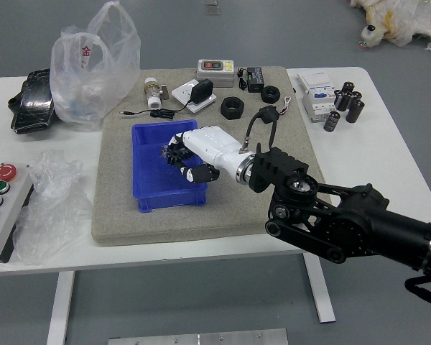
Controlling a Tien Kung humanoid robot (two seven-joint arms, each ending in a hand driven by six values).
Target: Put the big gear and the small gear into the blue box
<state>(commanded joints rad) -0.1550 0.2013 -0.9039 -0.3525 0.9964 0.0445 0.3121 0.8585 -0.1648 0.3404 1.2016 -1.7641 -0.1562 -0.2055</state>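
1. The dark toothed piece (176, 149), which I take for a gear, is inside the blue box (158, 180), toward its far part. It is partly covered; its size I cannot judge, and a second one I cannot make out.
2. Over it is the robot's right hand (214, 147), reaching across the box's right wall. Whether it is grasping, clenched or released, I cannot tell from here.
3. The step in hand seems to be the setting down of a gear. To do it well, the hand should go low before it lets go, so the gear does not roll or bounce.
4. After this, it should rise straight up first; a sideways pull could catch the wall and drag the box.
5. The box lies on the grey mat (237, 208). Black rings (232, 108) lie beyond it, to the right, so they should not be confused with gears.
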